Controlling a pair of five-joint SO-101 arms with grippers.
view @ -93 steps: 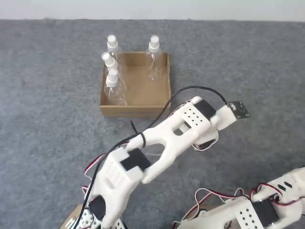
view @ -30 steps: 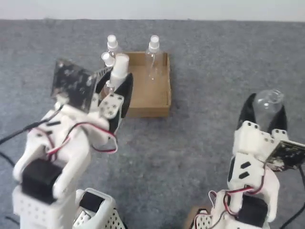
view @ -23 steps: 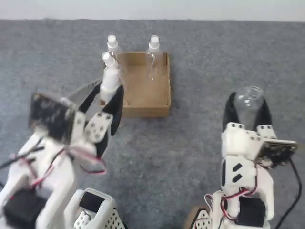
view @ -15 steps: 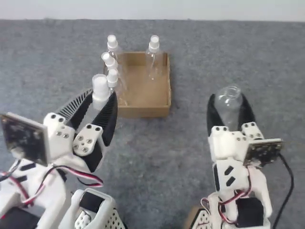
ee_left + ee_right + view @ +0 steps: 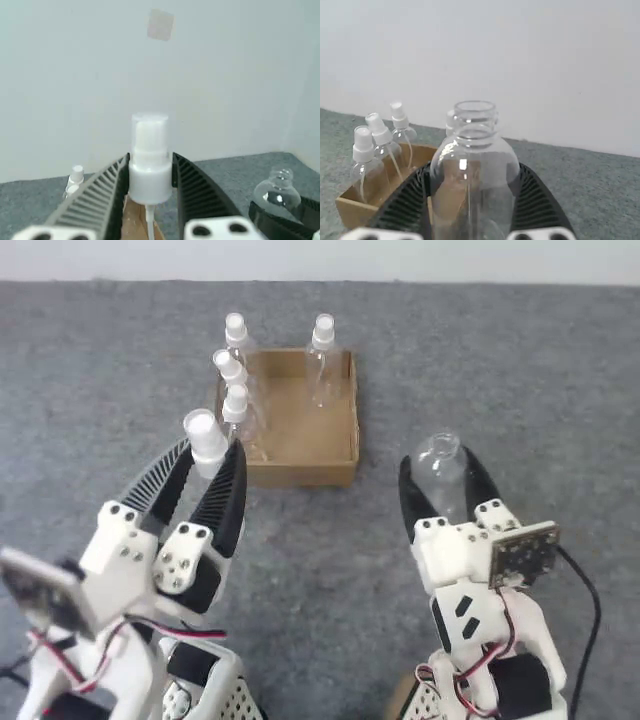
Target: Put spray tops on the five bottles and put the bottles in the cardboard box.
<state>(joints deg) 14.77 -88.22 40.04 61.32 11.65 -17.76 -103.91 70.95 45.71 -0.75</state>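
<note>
The right arm has moved in toward the cardboard box (image 5: 300, 474) over the last sec or so. The left gripper (image 5: 211, 455) was up at the box's front left corner w/ the spray top (image 5: 205, 432). Now it sits nearer the robot than the box's front wall, just off that same corner. The right gripper (image 5: 438, 478) came in from well out to the right of the box and now holds the bottle (image 5: 439, 452) off the box's front right corner. So top and bottle are closer together than before, but not touching yet.

Imo that means the last cap-on step is getting set up. Four capped bottles (image 5: 236, 405) already stand inside the box, three along its left wall and one by the far wall toward the right, so this looks like bottle no. 5.

Grip state: the left jaws are closed snug on the top's collar, nozzle end up, dip tube hanging down between them. The right jaws are clamped round the bottle's body, which is upright w/ the neck open and uncapped. Prob needs the tube lined up over that neck next, and there's not much slack for a miss.
</note>
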